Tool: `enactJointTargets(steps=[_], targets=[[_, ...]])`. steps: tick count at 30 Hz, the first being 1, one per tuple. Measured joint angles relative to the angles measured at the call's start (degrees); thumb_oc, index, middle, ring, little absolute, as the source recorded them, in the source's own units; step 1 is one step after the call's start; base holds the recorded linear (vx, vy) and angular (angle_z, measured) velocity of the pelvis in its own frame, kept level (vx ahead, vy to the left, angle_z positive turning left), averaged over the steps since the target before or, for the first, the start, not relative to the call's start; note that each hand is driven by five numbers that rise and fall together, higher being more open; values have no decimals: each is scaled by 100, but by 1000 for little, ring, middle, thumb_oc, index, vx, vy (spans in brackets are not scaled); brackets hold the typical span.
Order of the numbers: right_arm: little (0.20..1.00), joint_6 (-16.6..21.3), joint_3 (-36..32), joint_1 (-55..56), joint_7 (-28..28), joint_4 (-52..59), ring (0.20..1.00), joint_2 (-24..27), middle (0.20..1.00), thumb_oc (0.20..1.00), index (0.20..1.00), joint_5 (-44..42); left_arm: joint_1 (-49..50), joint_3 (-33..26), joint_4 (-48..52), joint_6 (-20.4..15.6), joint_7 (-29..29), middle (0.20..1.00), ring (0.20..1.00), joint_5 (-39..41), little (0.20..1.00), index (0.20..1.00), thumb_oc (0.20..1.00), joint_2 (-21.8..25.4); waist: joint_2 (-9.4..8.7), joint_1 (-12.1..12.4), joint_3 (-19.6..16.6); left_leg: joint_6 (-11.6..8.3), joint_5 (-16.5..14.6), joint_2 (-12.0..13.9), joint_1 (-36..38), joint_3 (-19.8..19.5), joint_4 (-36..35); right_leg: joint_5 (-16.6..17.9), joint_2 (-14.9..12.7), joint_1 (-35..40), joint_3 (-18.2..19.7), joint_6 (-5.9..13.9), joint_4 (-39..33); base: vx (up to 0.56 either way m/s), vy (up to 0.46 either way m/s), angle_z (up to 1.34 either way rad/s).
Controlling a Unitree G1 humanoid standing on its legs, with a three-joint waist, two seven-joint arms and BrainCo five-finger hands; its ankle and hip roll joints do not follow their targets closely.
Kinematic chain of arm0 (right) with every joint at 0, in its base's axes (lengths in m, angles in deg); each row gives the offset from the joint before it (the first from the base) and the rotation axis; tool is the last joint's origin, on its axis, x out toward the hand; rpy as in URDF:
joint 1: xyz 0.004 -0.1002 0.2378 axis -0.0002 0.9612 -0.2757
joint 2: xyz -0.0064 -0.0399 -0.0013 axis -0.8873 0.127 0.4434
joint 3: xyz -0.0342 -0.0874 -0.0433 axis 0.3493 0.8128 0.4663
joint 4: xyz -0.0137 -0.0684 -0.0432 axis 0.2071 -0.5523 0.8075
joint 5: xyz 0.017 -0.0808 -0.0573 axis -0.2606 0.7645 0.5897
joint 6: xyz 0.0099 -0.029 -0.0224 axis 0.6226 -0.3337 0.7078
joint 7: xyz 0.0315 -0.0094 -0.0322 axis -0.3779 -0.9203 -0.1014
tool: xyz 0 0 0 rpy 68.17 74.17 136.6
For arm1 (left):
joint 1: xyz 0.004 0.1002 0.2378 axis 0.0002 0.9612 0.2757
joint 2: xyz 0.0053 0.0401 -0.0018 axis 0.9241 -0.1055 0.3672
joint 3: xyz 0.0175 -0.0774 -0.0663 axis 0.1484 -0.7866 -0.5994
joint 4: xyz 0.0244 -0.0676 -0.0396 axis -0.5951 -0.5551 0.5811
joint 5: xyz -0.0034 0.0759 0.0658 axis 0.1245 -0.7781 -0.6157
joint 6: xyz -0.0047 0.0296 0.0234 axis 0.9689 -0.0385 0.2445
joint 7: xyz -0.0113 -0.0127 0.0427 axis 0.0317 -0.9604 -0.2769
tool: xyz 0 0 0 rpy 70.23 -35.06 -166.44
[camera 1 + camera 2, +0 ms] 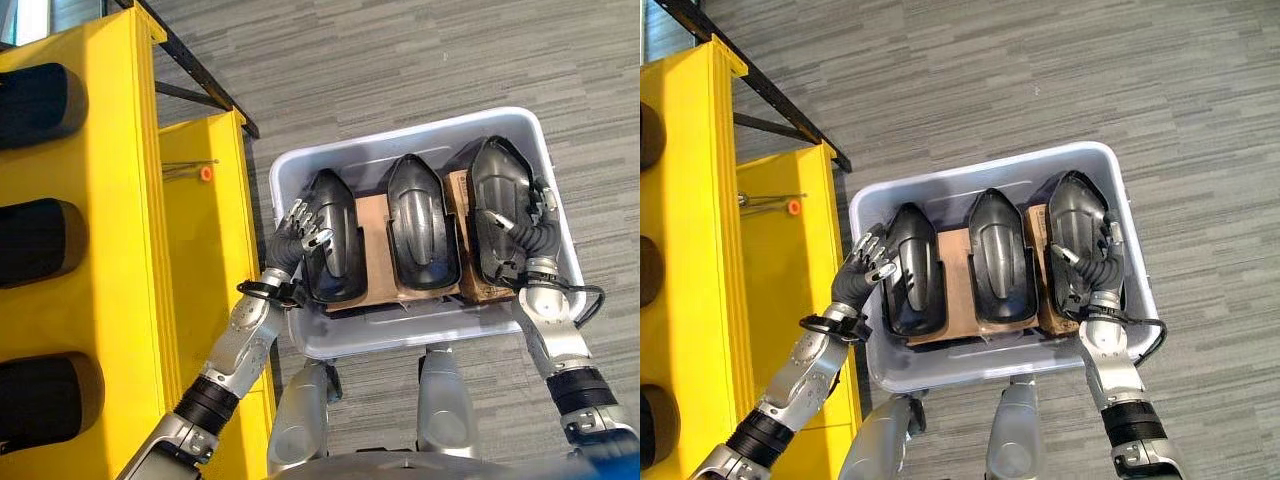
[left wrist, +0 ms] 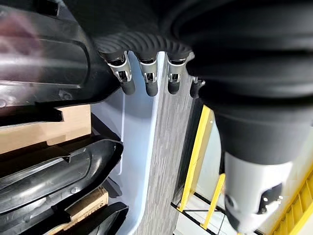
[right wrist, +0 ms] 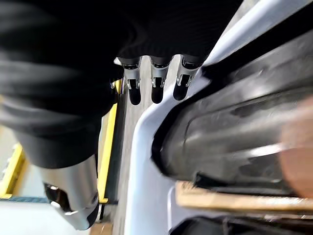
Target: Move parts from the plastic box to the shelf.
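A pale grey plastic box (image 1: pixel 400 340) stands on the floor in front of me. It holds three black moulded parts side by side on brown cardboard: a left part (image 1: pixel 338 245), a middle part (image 1: pixel 420 220) and a right part (image 1: pixel 495 200). My left hand (image 1: pixel 298 228) rests against the outer edge of the left part, fingers spread and fairly straight, thumb lying on the part. My right hand (image 1: pixel 530 235) is at the outer edge of the right part (image 3: pixel 234 127), its fingers (image 3: pixel 156 83) straight beside the box rim (image 3: pixel 142 171).
A tall yellow shelf (image 1: pixel 110 200) stands to my left with three black parts (image 1: pixel 35 240) in its bays. A lower yellow shelf level (image 1: pixel 200 240) beside the box carries a small orange piece (image 1: pixel 205 173). A black metal bar (image 1: pixel 200 70) runs behind it. Grey striped floor surrounds the box.
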Motion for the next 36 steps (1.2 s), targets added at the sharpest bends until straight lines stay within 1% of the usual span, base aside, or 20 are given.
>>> enactJointTargets(steps=[5,8,11,15,16,20,24,32,36], targets=[[1000,1,-105,189,302,1,1000,1,1000,1000,1000,238,1,0,-3,-31,-104,1000,1000,-6,1000,1000,1000,0,1,-4,6,0,0,2,-33,49,3,5,-2,-85,63,8,29,1,-3,-5],[1000,10,-353,266,573,235,1000,8,1000,1000,1000,706,1,-7,-2,-111,-119,1000,1000,-14,1000,1000,1000,-3,-4,-10,32,1,1,-6,-141,131,8,17,-3,-256,153,26,43,8,-7,-11],[1000,46,-503,385,803,505,1000,-1,1000,1000,1000,900,41,-1,-2,-112,-227,1000,1000,-28,1000,1000,1000,-20,-36,-139,90,2,1,-6,-155,133,10,32,9,-265,155,36,46,2,-3,-2],[1000,102,-510,625,857,774,1000,0,1000,1000,1000,1002,11,2,-2,-115,-233,1000,1000,-129,1000,1000,1000,-19,-66,-189,121,2,0,3,-178,138,9,30,14,-294,160,32,47,0,0,0],[1000,114,-511,672,868,797,1000,0,1000,1000,1000,1114,13,0,-2,-118,-233,1000,1000,-130,1000,1000,1000,-15,-68,-198,121,2,1,1,-211,138,15,30,14,-327,160,32,62,0,0,0],[1000,115,-513,683,929,797,1000,-3,1000,1000,1000,1116,29,0,-1,-127,-233,1000,1000,-130,1000,1000,1000,-15,-92,-202,136,12,-8,1,-257,139,79,30,16,-363,183,32,92,0,0,0],[1000,123,-515,679,997,776,1000,-6,1000,1000,1000,1115,40,0,-2,-142,-237,1000,1000,-131,1000,1000,1000,-12,-174,-212,183,25,-19,3,-316,150,132,29,18,-448,225,31,168,-13,-8,-2],[1000,173,-440,605,1033,599,1000,-7,1000,1000,1000,1106,22,0,-1,-212,-322,1000,1000,-129,1000,1000,1000,12,-176,-191,185,38,-27,1,-498,182,238,32,18,-661,291,34,270,-11,-4,-1],[1000,173,-196,553,1009,600,1000,-12,1000,1000,1000,1106,38,4,-1,-219,-322,1000,1000,-127,1000,1000,1000,8,-176,-177,185,38,-27,10,-501,187,270,42,32,-660,294,28,277,0,0,0]])
